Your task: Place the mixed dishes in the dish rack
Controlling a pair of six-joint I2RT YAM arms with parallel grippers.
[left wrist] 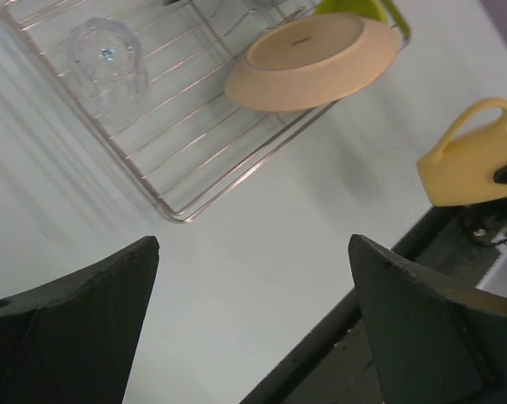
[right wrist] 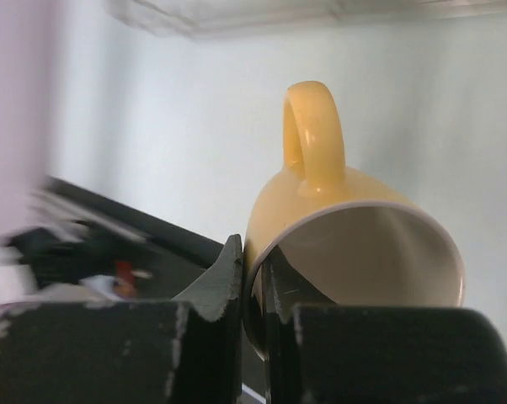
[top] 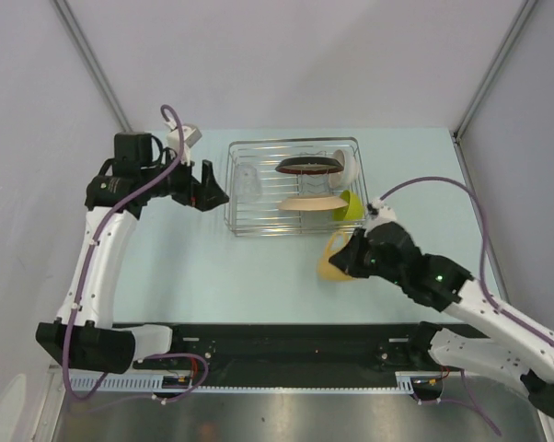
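Right wrist view: my right pincer tight on the rim of the yellowish handled cup, my left pincer spread wide.

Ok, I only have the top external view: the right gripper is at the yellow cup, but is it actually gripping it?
Observer: Yes. The right wrist view shows the right gripper shut on the rim of the yellow cup, one finger inside the mouth, one outside.
Operator: And the left gripper, is it holding anything?
Observer: No. The left wrist view shows the left gripper wide open with nothing between its fingers, above the table near a corner of the dish rack.
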